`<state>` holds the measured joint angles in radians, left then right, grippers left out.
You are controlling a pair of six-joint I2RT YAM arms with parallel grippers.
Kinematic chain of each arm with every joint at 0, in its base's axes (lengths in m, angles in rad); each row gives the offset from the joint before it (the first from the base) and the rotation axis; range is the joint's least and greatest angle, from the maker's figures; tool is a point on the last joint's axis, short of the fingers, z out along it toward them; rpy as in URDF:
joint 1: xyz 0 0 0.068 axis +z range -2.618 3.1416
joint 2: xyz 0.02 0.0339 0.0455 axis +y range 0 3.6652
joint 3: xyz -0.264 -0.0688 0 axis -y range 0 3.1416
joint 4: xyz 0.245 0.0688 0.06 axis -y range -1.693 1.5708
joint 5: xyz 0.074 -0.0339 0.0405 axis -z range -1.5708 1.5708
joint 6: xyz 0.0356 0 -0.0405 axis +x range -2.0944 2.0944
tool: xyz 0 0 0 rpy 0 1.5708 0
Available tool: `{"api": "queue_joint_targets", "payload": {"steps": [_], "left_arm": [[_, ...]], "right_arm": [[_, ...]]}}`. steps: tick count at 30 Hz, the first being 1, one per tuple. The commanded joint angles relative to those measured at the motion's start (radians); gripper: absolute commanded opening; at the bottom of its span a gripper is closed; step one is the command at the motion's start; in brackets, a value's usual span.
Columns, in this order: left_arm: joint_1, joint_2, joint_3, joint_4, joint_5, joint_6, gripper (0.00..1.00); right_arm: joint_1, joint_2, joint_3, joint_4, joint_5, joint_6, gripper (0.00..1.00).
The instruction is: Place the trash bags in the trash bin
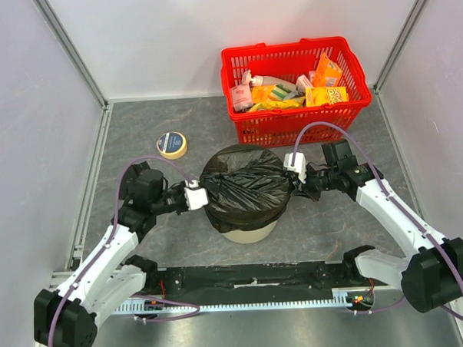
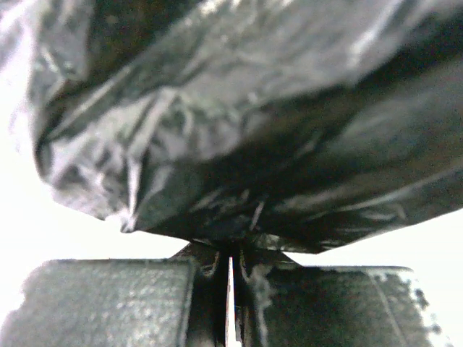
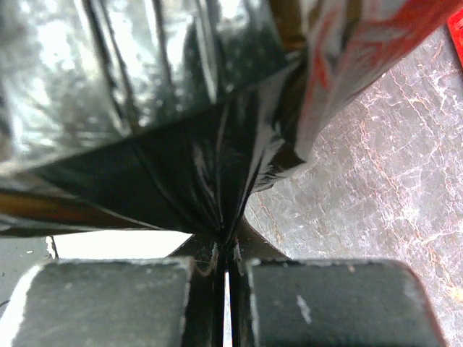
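Pinching opposite edges of the black trash bag (image 1: 243,184), the left gripper (image 1: 206,198) and right gripper (image 1: 293,180) are each clamped tight on its plastic, probably to spread its mouth over the rim; the bag sits draped over the beige trash bin (image 1: 249,233), which stands between them

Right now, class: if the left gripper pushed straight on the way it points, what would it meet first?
The left gripper would meet the bag, which its shut jaws pinch at the edge; straight ahead lies the bag's bulk on top of the bin. Whether the bin's rim sits just behind the plastic is unclear.
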<state>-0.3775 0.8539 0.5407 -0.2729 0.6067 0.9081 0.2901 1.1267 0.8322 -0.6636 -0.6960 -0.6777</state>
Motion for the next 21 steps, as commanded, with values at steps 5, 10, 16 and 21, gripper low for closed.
{"api": "queue_joint_targets", "payload": {"steps": [5, 10, 16, 21], "left_arm": [[0.008, -0.001, -0.081, -0.055, -0.117, -0.008, 0.02], [0.006, -0.015, -0.091, -0.074, -0.124, 0.008, 0.02], [0.006, -0.024, -0.035, -0.167, -0.072, -0.003, 0.02], [0.006, -0.038, 0.080, -0.302, 0.005, -0.026, 0.02]], "right_arm": [[-0.016, 0.001, -0.041, -0.074, 0.088, -0.028, 0.00], [-0.017, -0.011, -0.039, -0.086, 0.096, -0.037, 0.00], [-0.017, -0.036, -0.001, -0.140, 0.098, -0.055, 0.00], [-0.016, -0.047, 0.065, -0.209, 0.092, -0.066, 0.00]]}}
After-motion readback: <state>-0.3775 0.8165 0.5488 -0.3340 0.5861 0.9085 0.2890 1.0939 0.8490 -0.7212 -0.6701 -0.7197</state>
